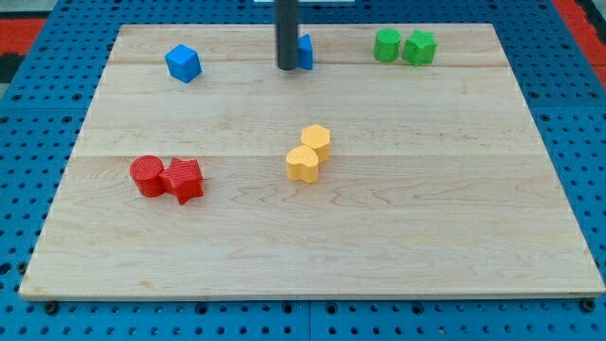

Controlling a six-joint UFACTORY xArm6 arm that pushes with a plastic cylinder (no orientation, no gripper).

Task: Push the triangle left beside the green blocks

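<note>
My tip (287, 66) stands near the view's top centre, touching the left side of a blue block (305, 51) that the rod half hides; its shape looks like a triangle but I cannot be sure. Two green blocks sit to its right near the top: a round one (385, 44) and a star-like one (419, 47), side by side. A gap of bare board lies between the hidden blue block and the green round block.
A blue cube (184, 63) sits at the top left. A red round block (147, 175) and a red star block (184, 179) touch at the left. Two yellow blocks (315, 141) (302, 164) touch in the middle. The wooden board (454, 237) lies on blue pegboard.
</note>
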